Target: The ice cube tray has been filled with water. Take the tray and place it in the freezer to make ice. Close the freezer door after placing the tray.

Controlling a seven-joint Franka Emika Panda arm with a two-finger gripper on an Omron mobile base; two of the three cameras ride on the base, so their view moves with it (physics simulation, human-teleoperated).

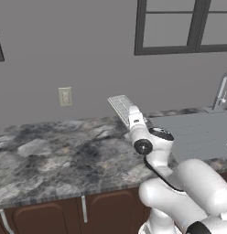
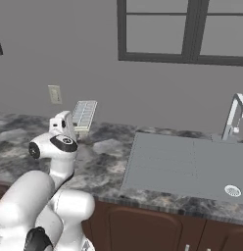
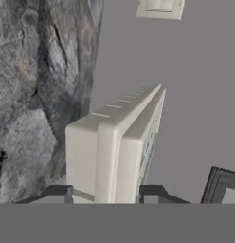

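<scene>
I face a plain grey wall with a dark-framed window (image 2: 184, 32) above a dark marbled stone worktop (image 1: 56, 157) on brown cabinets, a flat grey sink (image 2: 192, 166) with a steel tap (image 2: 234, 117) off to my right; no freezer around, so I judge I must turn the base away to reach it. The long whitish-grey plastic ice cube tray (image 1: 122, 107) with its grid of small cells is lifted clear of the worktop, long axis running straight out from my claw (image 3: 106, 192) toward the wall. The claw is narrowed onto the tray's near short end, tilted up near a cream wall socket (image 1: 65, 96).
</scene>
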